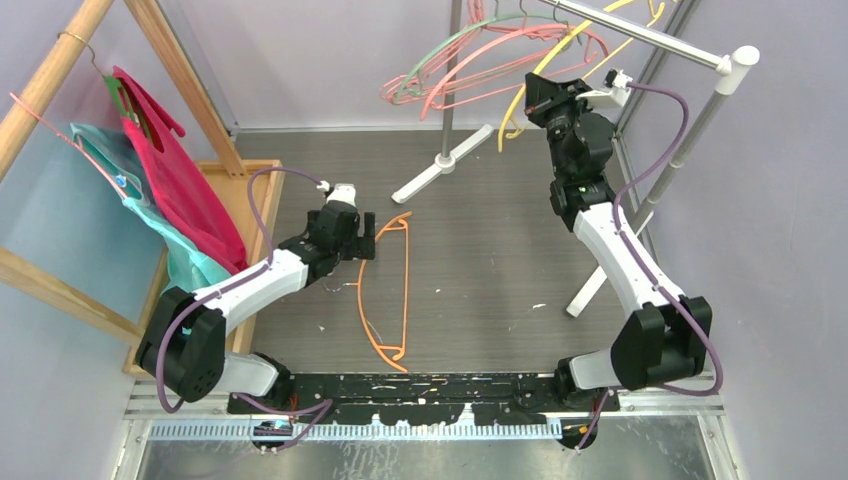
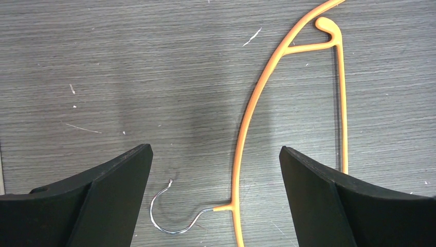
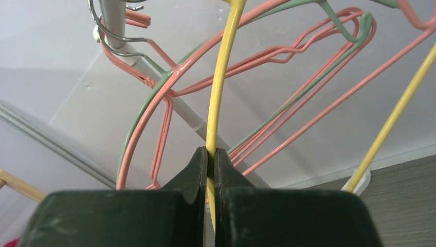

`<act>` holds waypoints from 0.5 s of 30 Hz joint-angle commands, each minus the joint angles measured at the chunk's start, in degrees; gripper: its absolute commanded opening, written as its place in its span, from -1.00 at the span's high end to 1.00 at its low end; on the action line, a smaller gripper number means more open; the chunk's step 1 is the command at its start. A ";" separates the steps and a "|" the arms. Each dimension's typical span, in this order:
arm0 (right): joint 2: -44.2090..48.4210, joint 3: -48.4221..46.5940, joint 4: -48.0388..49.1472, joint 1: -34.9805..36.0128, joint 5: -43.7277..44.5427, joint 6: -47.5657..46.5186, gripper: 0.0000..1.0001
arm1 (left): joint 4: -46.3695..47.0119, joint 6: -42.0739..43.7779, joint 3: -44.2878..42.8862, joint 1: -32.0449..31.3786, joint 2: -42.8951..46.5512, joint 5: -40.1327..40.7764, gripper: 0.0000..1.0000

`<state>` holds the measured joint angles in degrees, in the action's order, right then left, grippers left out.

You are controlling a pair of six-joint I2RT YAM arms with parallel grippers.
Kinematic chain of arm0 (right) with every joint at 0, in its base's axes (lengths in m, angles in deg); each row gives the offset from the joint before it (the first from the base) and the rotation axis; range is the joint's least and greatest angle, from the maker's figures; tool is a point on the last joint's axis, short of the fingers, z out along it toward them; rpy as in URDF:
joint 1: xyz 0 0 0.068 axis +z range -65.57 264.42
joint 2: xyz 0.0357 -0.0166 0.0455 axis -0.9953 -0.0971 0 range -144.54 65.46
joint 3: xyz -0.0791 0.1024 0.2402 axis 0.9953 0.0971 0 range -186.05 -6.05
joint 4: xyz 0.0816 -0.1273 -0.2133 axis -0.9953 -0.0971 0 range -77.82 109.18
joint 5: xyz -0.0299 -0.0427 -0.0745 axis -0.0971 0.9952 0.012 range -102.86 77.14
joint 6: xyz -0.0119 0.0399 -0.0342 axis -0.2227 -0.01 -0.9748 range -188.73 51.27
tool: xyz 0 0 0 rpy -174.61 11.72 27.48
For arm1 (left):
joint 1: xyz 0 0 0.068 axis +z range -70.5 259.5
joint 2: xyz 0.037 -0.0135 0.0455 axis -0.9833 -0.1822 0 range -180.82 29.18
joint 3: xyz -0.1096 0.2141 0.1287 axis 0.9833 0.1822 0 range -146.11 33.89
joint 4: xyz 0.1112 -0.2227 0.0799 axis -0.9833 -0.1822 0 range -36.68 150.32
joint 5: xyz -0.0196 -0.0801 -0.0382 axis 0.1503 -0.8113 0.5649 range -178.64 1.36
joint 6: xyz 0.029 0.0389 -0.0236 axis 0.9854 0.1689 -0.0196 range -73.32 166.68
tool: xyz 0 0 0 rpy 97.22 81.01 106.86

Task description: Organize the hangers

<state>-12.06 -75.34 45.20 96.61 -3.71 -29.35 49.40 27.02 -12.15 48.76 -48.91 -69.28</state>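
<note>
**Left gripper** (image 1: 362, 240) (image 2: 216, 154): jaws spread wide and gripping nothing. It is hovering over the bench (image 1: 480, 260) left of centre. Its fingers (image 2: 103, 200) are framing the neck of the orange hanger (image 1: 406, 280) (image 2: 247, 118). They are not touching the surface.

**Orange hanger**: lying flat on the bench, left of centre, its length running from the near edge toward the far edge. Its metal hook (image 2: 177, 232) is pointing toward the left edge, and its straight bar is lying on the side toward the right edge.

**Right gripper** (image 1: 535, 95) (image 3: 211, 152): raised high over the far right corner, jaws clamped on the yellow hanger (image 1: 565, 50) (image 3: 221, 77). The thin yellow arm is passing straight up between the two fingertips.

**Yellow hanger**: rising toward the rail (image 1: 640, 35) of the clothes rack. Where its hook is sitting cannot be seen.

**Pink hangers** (image 1: 470, 85) (image 3: 164, 118) and **pale green hanger** (image 1: 450, 50) (image 3: 136, 128): hanging bunched together just beside the yellow one, toward the left. Their metal hooks are looping around the rack's rail.

**Rack foot** (image 1: 445, 165): resting on the bench near the far edge.

**Red cloth** (image 1: 180, 190) and **teal cloth** (image 1: 190, 260): draping from a wooden frame (image 1: 40, 90) at the left edge.
</note>
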 commanded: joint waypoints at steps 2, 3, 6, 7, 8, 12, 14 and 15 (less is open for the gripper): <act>-3.61 -4.64 4.70 -1.13 -4.45 3.72 0.98 | 2.74 1.18 -0.19 -0.29 0.23 1.81 -0.96; -4.29 -5.02 4.68 -1.14 -5.01 3.83 0.98 | 2.74 1.20 -0.24 -0.26 0.12 1.83 -0.96; -6.46 -6.32 3.82 -1.16 -7.01 4.05 0.98 | 2.74 1.18 -0.36 -0.20 -0.13 1.92 -0.96; -6.94 -6.52 3.54 -1.16 -7.58 4.24 0.98 | 2.74 1.20 -0.42 -0.22 -0.23 1.96 -0.96; -7.33 -6.65 3.43 -1.13 -8.05 4.47 0.98 | 2.74 1.20 -0.45 -0.26 -0.38 2.03 -0.96; -8.24 -5.70 2.82 -1.03 -8.79 5.21 0.98 | 2.66 1.19 -0.65 -0.20 -0.93 2.01 -0.96; -8.42 -4.87 2.53 -1.02 -8.80 5.48 0.98 | 2.58 1.17 -0.72 -0.18 -1.15 2.12 -0.96; -8.48 -4.52 2.28 -1.03 -8.80 5.60 0.98 | 2.61 1.19 -0.74 -0.21 -1.26 2.16 -0.96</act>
<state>-19.97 -79.76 48.52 95.87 -11.93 -24.94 49.38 27.90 -12.15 48.76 -49.74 -68.67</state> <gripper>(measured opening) 0.069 0.979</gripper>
